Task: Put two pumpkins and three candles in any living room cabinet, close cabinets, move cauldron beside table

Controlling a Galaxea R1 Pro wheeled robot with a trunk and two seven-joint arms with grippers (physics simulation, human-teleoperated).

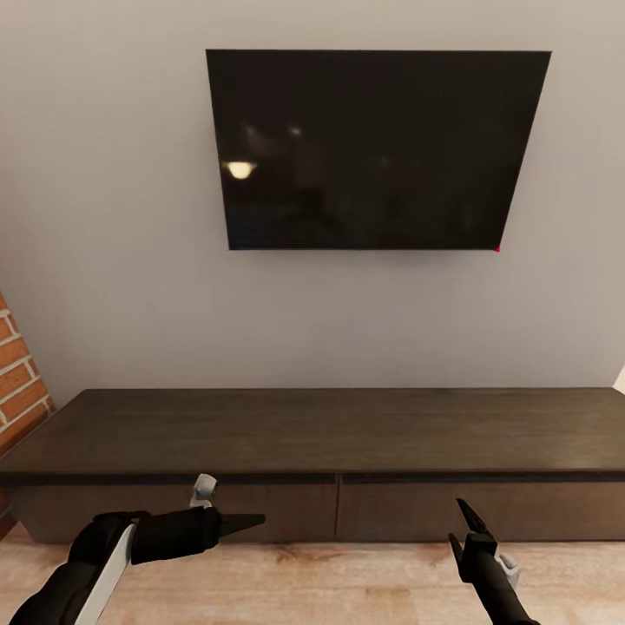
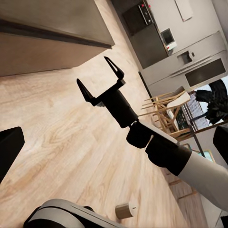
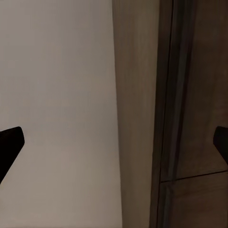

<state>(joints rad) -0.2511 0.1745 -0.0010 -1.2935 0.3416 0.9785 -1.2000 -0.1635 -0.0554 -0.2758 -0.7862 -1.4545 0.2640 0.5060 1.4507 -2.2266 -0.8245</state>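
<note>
Two drawer fronts of the cabinet (image 1: 312,443) face the robot, both flush and closed, the seam between them just right of the left end effector (image 1: 247,522). The long dark-brown unit stands against the grey wall beneath a wall-mounted television (image 1: 373,148), with a brick edge (image 1: 17,382) at its left end and pale wood floor (image 1: 330,582) in front. The left end effector hangs before the left drawer front, pointing sideways toward the seam; it is open and empty. The right end effector (image 2: 100,80) is held well above the floor in front of the right drawer, its two fingers spread wide and holding nothing. In the left wrist view a short beige cylinder, probably one of the candles (image 2: 125,210), lies on the floor behind the arms, well apart from the cabinet; a distant kitchen (image 2: 190,57) and wooden chairs (image 2: 166,111) lie beyond. As a judgement, the drawers will be stiff, rigid panels with no handle, so the likely hold is the shadowed gap under the top slab, hooking a fingertip over the drawer's upper edge and pulling straight out. The candle looks light, hard and smooth, prone to rolling; taking it across its middle seems safest.
</note>
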